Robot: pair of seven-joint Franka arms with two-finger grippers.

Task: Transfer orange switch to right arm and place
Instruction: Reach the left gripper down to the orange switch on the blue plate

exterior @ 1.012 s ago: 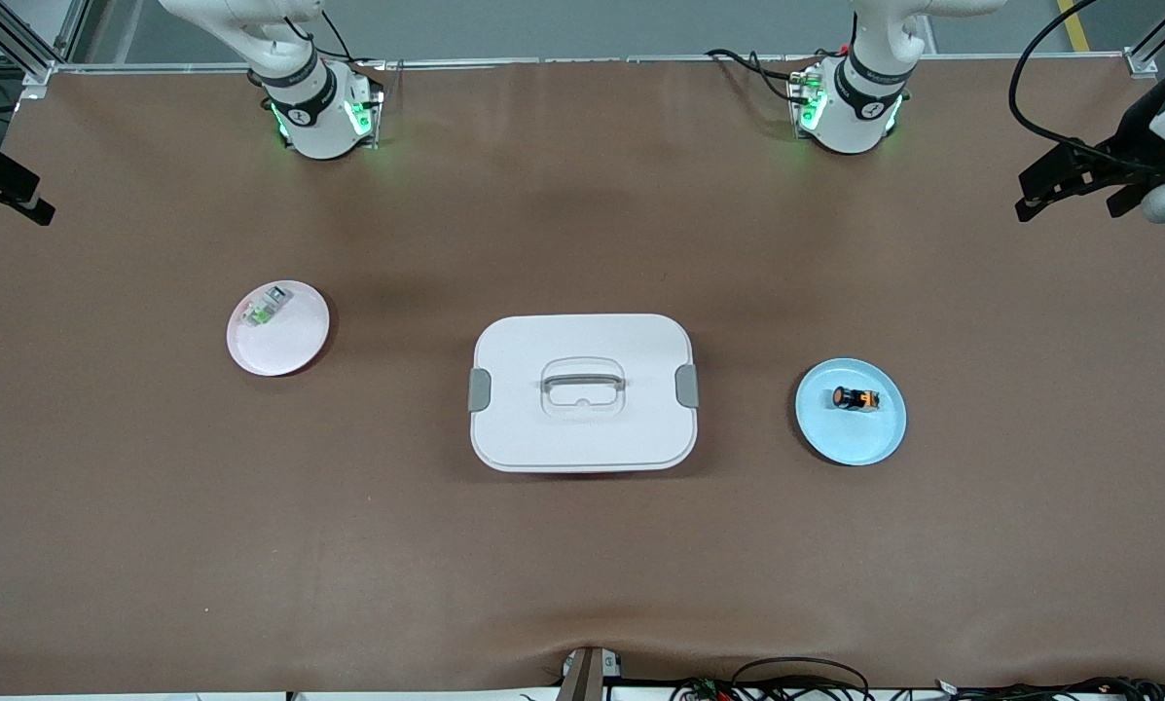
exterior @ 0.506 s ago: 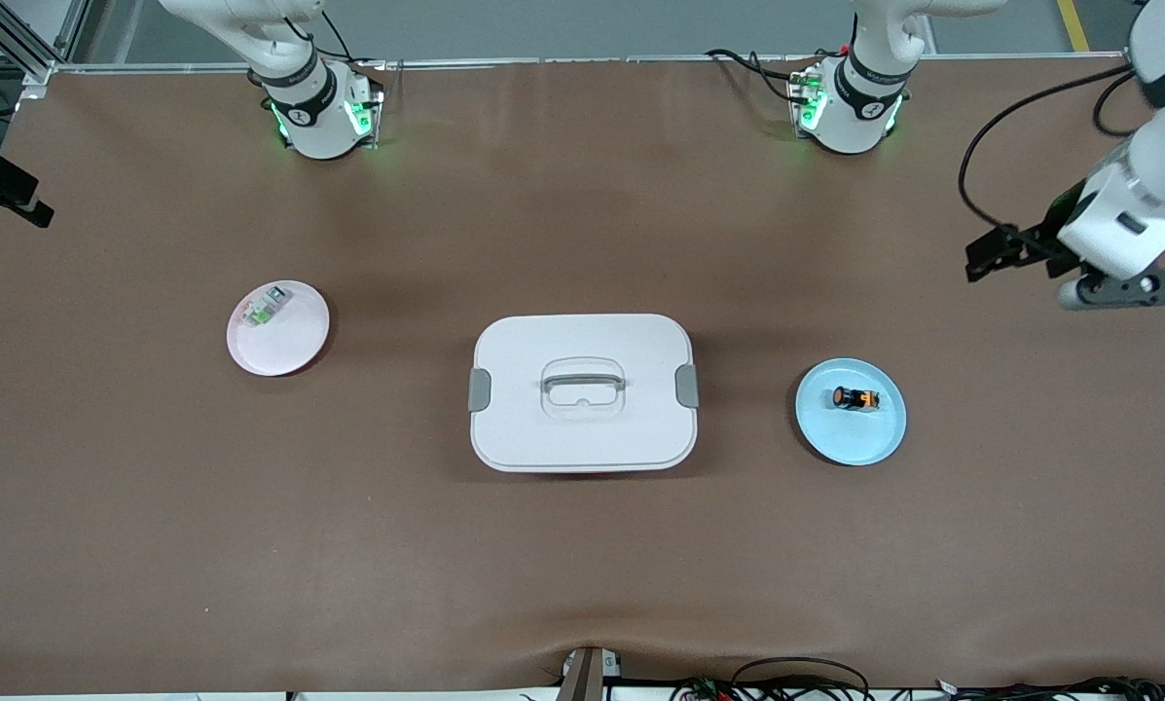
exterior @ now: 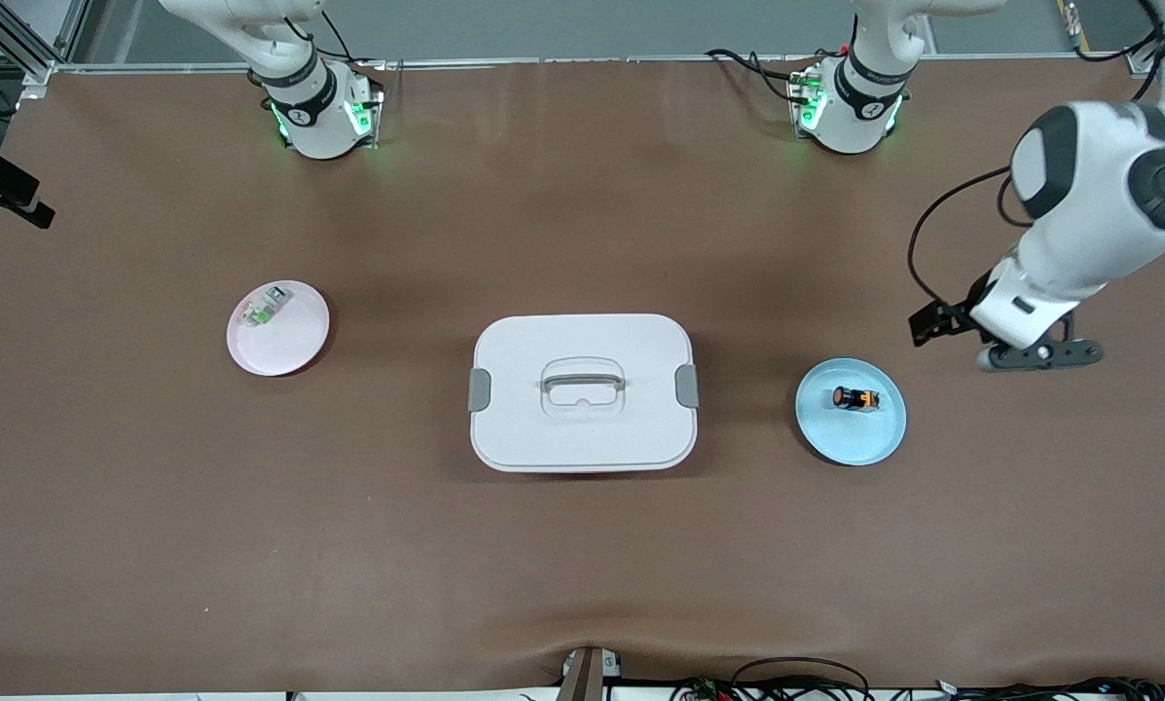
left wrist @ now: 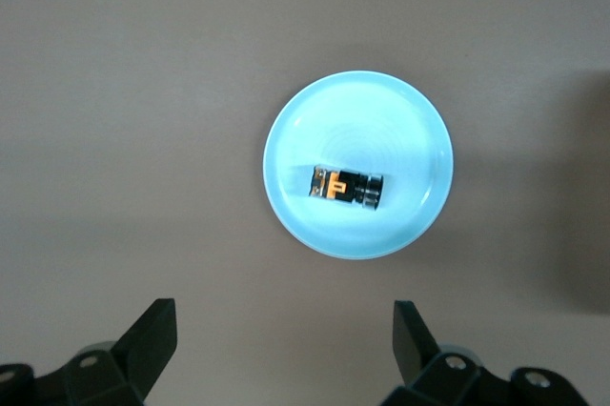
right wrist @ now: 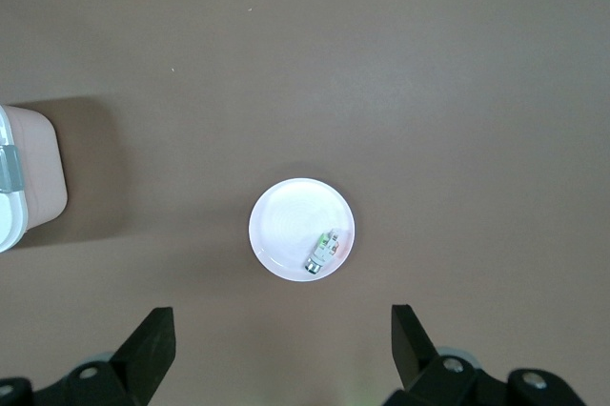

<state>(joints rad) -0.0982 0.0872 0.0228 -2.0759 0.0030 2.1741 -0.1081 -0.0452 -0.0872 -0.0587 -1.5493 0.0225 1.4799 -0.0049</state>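
Even overhead light; soft shadows are cast beside the white box [exterior: 582, 391]. Wrist views slightly soft.

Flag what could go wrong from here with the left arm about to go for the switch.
1. The orange switch is tiny and lies on its side on the blue plate; open left gripper fingers may roll it or scrape the plate.
2. The white lidded box sits between the arms, so a low handover could clip it.
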